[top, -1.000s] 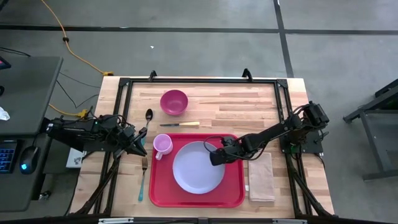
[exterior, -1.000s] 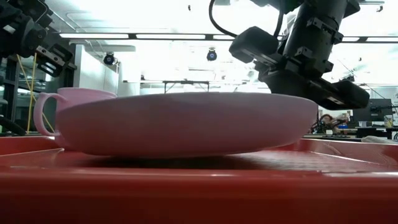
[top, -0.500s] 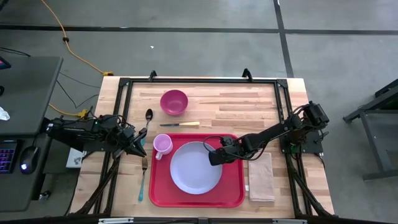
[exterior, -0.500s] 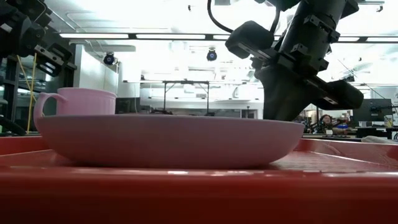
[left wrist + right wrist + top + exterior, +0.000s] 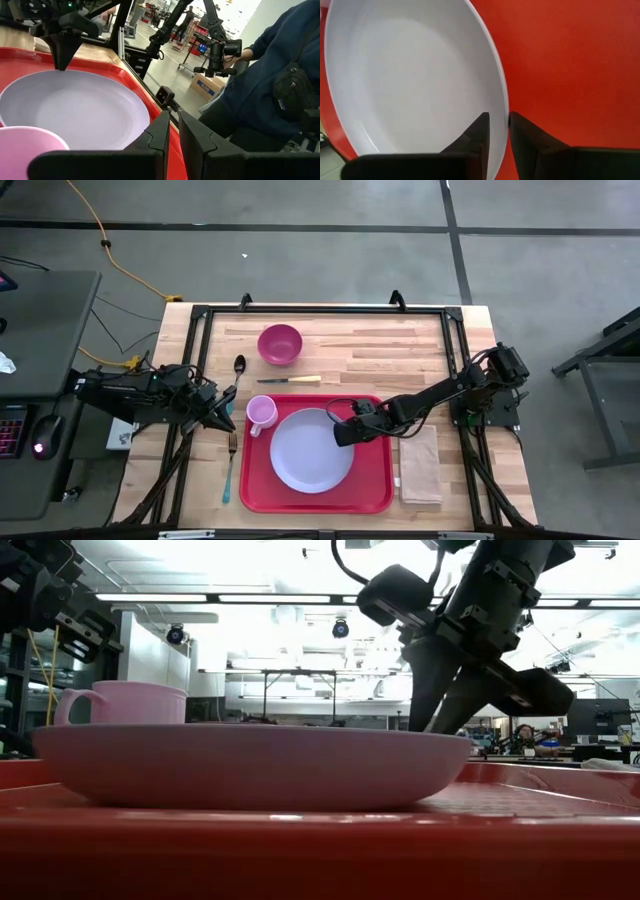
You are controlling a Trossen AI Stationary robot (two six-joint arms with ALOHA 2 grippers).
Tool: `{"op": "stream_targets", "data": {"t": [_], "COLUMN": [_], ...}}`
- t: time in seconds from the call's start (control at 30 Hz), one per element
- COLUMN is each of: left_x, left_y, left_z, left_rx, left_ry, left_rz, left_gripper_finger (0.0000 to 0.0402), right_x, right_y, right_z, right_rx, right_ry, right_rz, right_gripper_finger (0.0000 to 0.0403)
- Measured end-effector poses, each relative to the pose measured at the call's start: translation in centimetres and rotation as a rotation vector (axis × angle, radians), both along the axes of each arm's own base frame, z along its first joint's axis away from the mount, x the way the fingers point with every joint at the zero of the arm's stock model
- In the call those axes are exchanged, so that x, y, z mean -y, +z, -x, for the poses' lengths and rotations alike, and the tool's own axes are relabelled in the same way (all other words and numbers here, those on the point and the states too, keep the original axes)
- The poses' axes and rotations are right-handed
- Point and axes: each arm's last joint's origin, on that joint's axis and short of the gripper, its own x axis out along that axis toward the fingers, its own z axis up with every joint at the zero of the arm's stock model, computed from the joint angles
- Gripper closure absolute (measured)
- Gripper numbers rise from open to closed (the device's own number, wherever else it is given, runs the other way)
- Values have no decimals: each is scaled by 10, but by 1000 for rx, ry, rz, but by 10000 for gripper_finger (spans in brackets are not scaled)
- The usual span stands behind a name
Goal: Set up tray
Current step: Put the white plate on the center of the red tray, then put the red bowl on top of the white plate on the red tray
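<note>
A large lilac plate (image 5: 310,450) lies flat on the red tray (image 5: 380,500), with a pink cup (image 5: 262,413) standing on the tray at its far left corner. My right gripper (image 5: 342,433) slants down at the plate's right rim. It is open by a small gap, one finger over the plate's inside and the other outside, as the right wrist view shows (image 5: 499,122). My left gripper (image 5: 228,418) waits level at the table's left, beside the tray. Its fingers (image 5: 172,125) stand a little apart with nothing between them. My right gripper straddles the plate's right rim (image 5: 504,100), coming from above and from the table's right. One finger (image 5: 480,132) is over the plate's inside, the other (image 5: 522,132) over the tray. Whether either finger touches the rim I cannot tell. The plate rests on the tray.
On the bare wood beyond the tray are a magenta bowl (image 5: 280,343), a spoon (image 5: 238,370) and a knife (image 5: 290,380). A fork (image 5: 230,465) lies left of the tray and a tan napkin (image 5: 420,465) right of it. A person stands past the table in the left wrist view.
My right gripper has opened and let go of the plate's rim. The plate's right side, held tilted up a second ago, has come down. The plate now lies flat on the tray, a little farther toward the table's left.
</note>
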Motion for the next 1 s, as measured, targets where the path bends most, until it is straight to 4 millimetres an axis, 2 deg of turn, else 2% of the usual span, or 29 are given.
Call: {"op": "stream_targets", "data": {"t": [0.3,0.57,0.8,1.0], "left_x": [0,1,1,1], "left_y": [0,0,0,0], "left_z": [0,0,1,1], "left_rx": [0,0,4,5], "left_ry": [0,-25,-29,-30], "left_rz": [0,1,-3,-5], "left_gripper_finger": [328,328,328,328], "right_x": [0,3,13,36], "right_y": [0,2,26,58], "right_z": [0,0,6,7], "right_rx": [-3,-30,35,210], "right_ry": [25,64,65,47], "right_rz": [0,-90,-92,45], "right_gripper_finger": [356,363,385,399]}}
